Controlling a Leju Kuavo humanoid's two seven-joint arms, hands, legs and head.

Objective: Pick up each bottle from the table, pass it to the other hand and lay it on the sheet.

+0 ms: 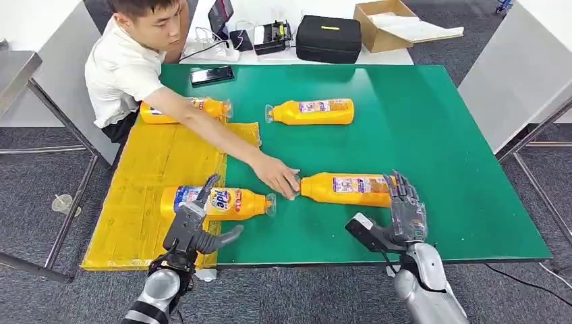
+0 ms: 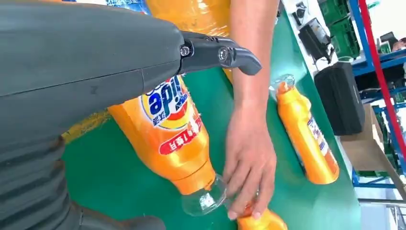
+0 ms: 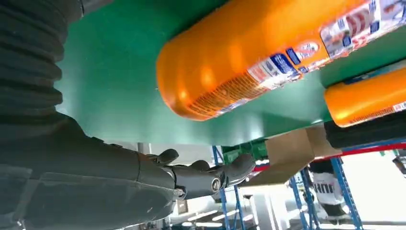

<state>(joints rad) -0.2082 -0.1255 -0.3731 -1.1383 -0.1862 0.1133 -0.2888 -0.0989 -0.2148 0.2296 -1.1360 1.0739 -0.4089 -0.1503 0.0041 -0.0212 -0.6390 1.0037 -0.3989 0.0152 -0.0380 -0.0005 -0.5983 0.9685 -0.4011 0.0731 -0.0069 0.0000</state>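
Several orange bottles lie on their sides. One bottle (image 1: 217,202) (image 2: 167,129) rests half on the yellow sheet (image 1: 145,196), its clear cap over the green table (image 1: 432,128). My left hand (image 1: 193,226) (image 2: 86,57) hovers open just above its middle, fingers stretched over it. Another bottle (image 1: 347,189) (image 3: 249,52) lies on the green, and my right hand (image 1: 406,212) (image 3: 95,177) stands open at its base, not gripping. A person's hand (image 1: 276,175) (image 2: 249,158) touches that bottle's cap. A third bottle (image 1: 313,111) (image 2: 306,139) lies farther back; a fourth (image 1: 206,106) rests at the sheet's far edge.
The person leans in from the far left, an arm (image 1: 209,131) stretched across the sheet. A phone (image 1: 212,75) lies at the table's back edge. Behind it stand a black case (image 1: 328,38) and a cardboard box (image 1: 384,23). The table's far right side is bare green.
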